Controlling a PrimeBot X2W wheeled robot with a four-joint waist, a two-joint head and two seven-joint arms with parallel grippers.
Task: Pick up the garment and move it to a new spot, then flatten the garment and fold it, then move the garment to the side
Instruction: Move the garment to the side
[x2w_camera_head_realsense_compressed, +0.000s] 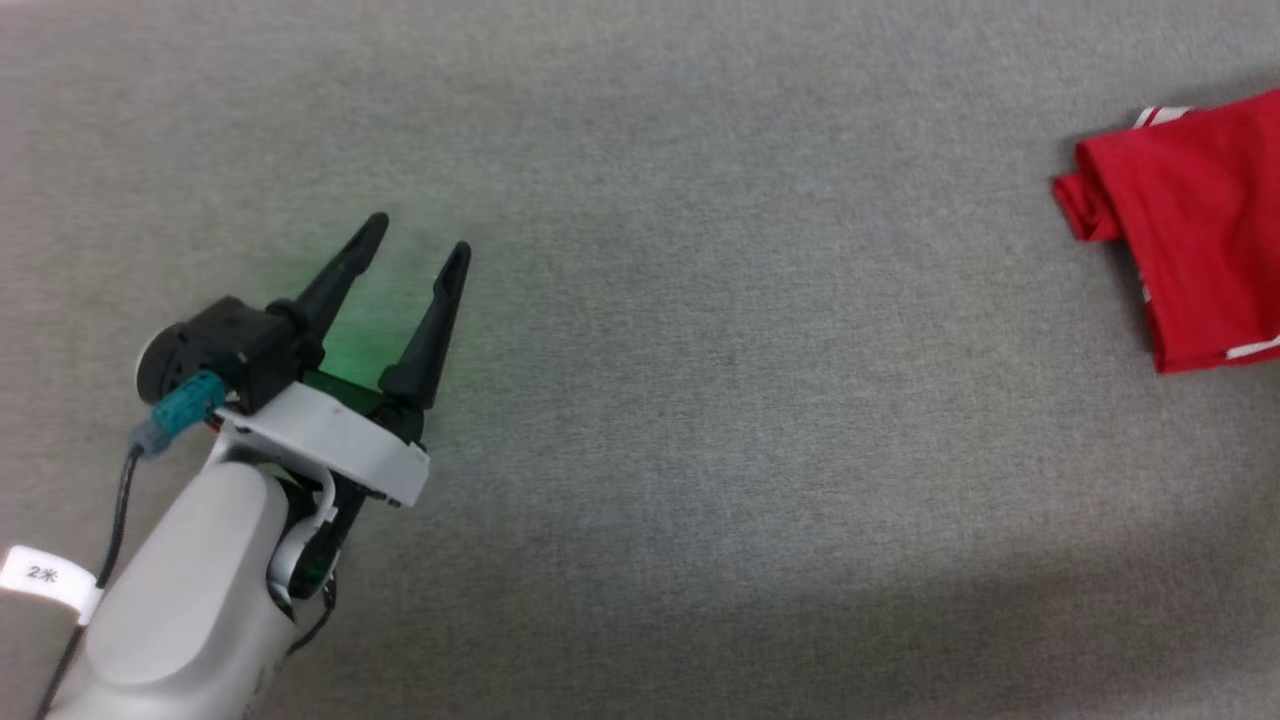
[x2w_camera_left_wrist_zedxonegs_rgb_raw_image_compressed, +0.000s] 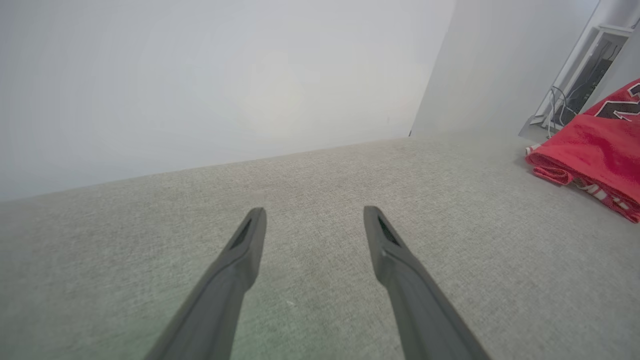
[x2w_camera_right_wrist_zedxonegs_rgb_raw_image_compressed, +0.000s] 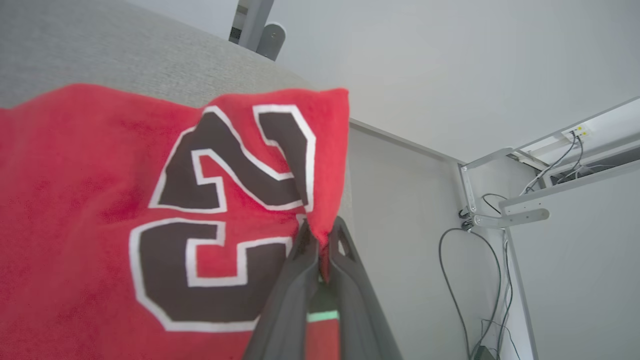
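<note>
Fingers (x2w_camera_right_wrist_zedxonegs_rgb_raw_image_compressed: 295, 285) of the right gripper (x2w_camera_right_wrist_zedxonegs_rgb_raw_image_compressed: 320, 240) are clamped on an edge fold of the garment (x2w_camera_right_wrist_zedxonegs_rgb_raw_image_compressed: 100, 200), a hold suited to sliding it sideways. Grey worktop (x2w_camera_head_realsense_compressed: 700, 400) lies largely bare. The garment, apparently already folded, sits at its right margin. Left gripper (x2w_camera_head_realsense_compressed: 417, 238) hovers well apart with its fingers spread, probably idle because one grip suffices.

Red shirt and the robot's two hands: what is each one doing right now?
garment: folded over on itself on the grey surface, one edge lifted and pinched.
left gripper: open, empty, fingers spread above the grey surface, well apart from the garment.
right gripper: shut on the garment's edge, next to the black letters.
</note>
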